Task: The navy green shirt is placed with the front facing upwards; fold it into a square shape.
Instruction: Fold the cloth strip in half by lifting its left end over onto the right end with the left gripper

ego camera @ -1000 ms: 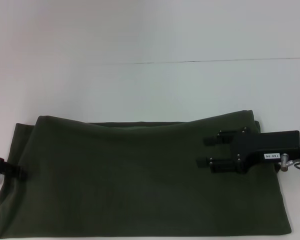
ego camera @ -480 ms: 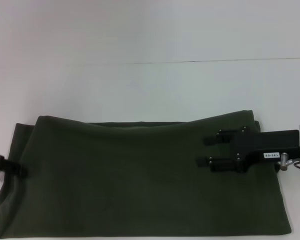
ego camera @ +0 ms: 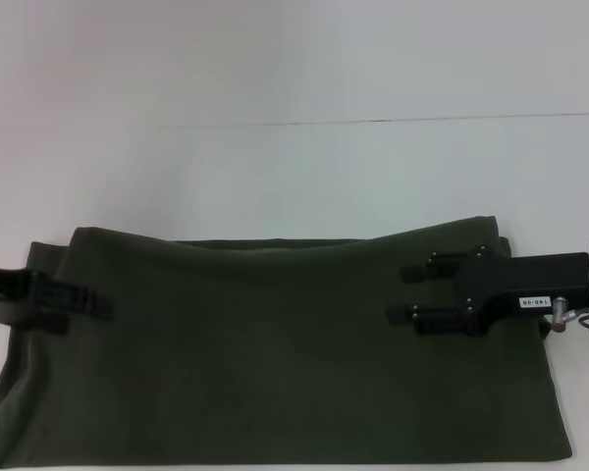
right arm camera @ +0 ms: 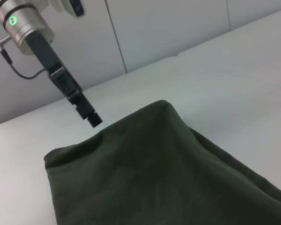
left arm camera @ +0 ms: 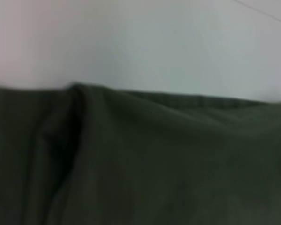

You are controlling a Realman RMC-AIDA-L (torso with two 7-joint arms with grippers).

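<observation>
1. Shirt (ego camera: 275, 343): dark olive, lying as a wide flat band along the near edge of the worktop (ego camera: 294, 177), running almost from the left side to the right. No lettering, collar or sleeves show, so the printed front is judged folded inward or face down.
2. Progress: judged partly done. The long band reads as lengthwise folds made; the far edge shows layered cloth. Left to do, as a judgement: bring the two ends together to shorten the band into a square.
3. Right pincer (ego camera: 404, 292): over the shirt's right end, fingers apart and pointing toward the left, holding nothing visible.
4. Left pincer (ego camera: 83, 302): at the shirt's left end, low over the cloth. Whether its fingers are apart or together cannot be told.
5. Head view only: both arms and the full band at once.
6. Left wrist view only: a close look at a raised crease (left arm camera: 77, 122) at the far edge of the cloth; no fingers appear.
7. Right wrist view only: the left arm from the far side, hanging just above the shirt's end, and the stacked layers along one edge.
</observation>
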